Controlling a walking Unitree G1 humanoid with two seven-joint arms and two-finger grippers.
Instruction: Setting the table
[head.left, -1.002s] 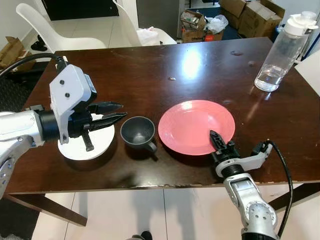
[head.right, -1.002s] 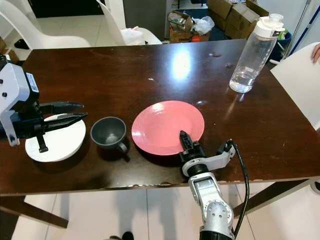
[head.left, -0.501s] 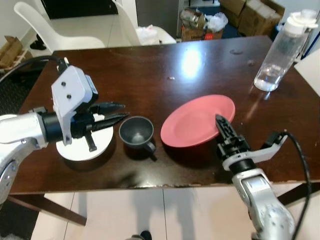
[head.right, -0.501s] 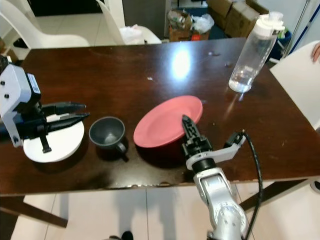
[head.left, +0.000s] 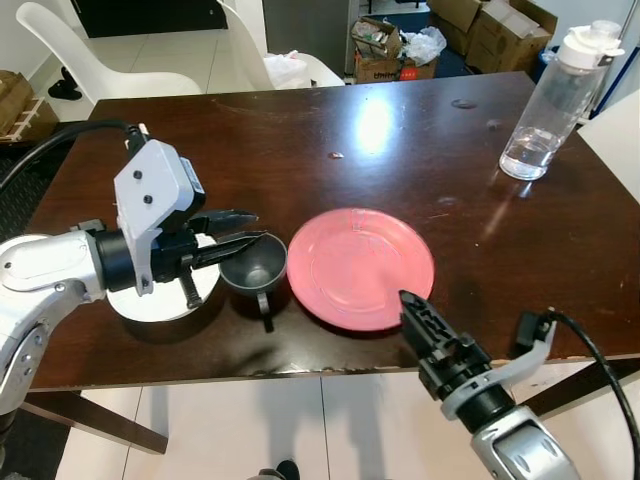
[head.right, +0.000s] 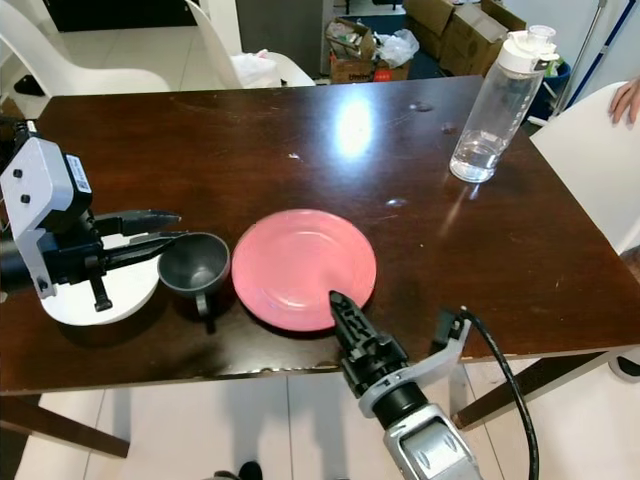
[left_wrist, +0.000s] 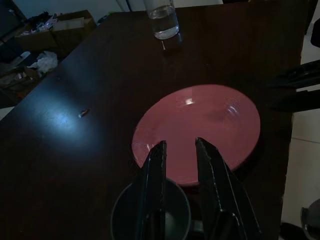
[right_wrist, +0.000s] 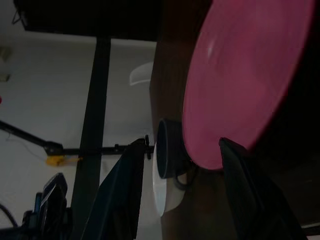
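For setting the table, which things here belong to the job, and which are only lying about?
Belong to the job:
- pink plate, flat on the table
- dark cup, with the left claw over its rim
- white saucer under the left arm
- right claw, open at the plate's near edge

Only lying about:
- water bottle at the far right corner
- cardboard boxes and white chairs beyond the table

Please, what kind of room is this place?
Probably a dining area in a home: a dark wooden table with a pink plate and a grey cup, white chairs behind it, and cardboard boxes nearby.
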